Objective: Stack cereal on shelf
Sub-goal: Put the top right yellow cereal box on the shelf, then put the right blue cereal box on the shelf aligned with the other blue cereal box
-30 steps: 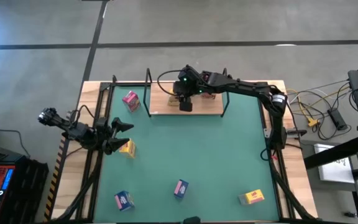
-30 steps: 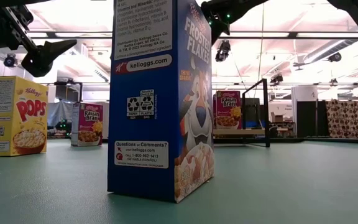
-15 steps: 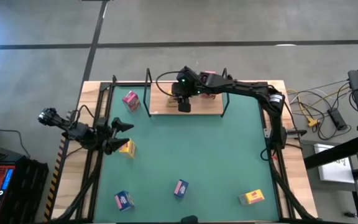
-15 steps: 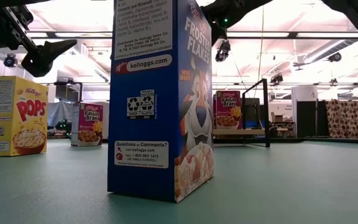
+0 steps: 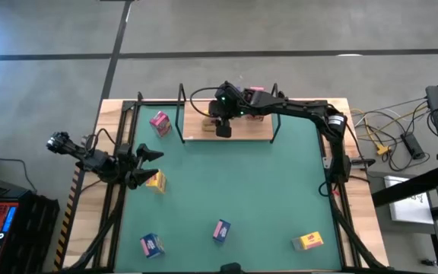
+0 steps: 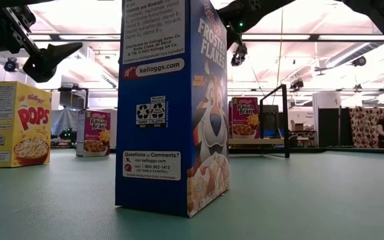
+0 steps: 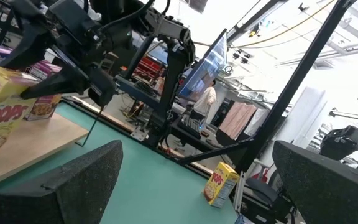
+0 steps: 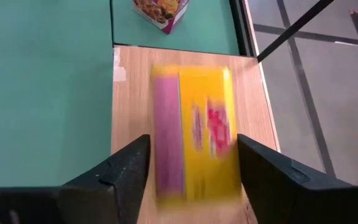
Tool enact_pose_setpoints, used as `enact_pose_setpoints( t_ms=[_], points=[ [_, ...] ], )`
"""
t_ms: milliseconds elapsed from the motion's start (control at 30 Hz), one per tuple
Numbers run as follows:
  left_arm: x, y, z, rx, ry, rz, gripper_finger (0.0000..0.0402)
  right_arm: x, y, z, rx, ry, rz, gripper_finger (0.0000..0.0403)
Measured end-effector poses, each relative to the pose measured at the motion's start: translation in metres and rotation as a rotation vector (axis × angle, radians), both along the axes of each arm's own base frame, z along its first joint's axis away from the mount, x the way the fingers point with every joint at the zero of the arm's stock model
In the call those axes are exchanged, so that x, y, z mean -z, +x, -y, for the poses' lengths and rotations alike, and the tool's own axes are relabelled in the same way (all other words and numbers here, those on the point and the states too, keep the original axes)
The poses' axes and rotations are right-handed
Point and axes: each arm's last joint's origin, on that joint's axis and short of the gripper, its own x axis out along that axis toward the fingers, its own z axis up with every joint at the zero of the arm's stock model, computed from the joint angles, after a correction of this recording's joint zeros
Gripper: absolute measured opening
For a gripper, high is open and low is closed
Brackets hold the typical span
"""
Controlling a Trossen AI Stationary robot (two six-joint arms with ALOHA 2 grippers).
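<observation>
In the low view, the tall blue cereal box (image 6: 172,107) at centre reads "FROSTED FLAKES" on its front and, on its side panel, "kelloggs.com" and "Questions or Comments?". At nine o'clock from it, the yellow box (image 6: 15,124) reads "Kellogg's" and "POPS". The two pink boxes (image 6: 94,133) (image 6: 244,118) behind, one on either side, each read "Raisin Bran".
</observation>
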Motion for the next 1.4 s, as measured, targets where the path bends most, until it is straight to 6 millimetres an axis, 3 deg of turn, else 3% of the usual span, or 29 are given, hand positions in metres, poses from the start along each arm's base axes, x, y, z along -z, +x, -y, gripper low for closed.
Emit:
enact_pose_setpoints(
  t_ms=[400,733,1100,1200,1400],
  points=[
    [0.0,0.0,0.0,0.0,0.0,0.0,0.0398,-0.006,0.002,0.0,-0.032,-0.05,0.037,0.0308],
    [0.0,0.0,0.0,0.0,0.0,0.0,0.0398,-0.032,-0.018,-0.011,-0.031,-0.021,0.018,0.0332],
    [0.0,0.0,0.0,0.0,0.0,0.0,0.0398,-0.075,-0.054,-0.046,0.044,0.142,0.019,0.0334],
    [0.0,0.0,0.0,0.0,0.0,0.0,0.0398,-0.073,-0.062,-0.062,0.051,0.18,-0.021,0.0334],
    [0.0,0.0,0.0,0.0,0.0,0.0,0.0398,-0.048,-0.071,-0.111,-0.008,0.188,-0.074,0.0334]
  ],
)
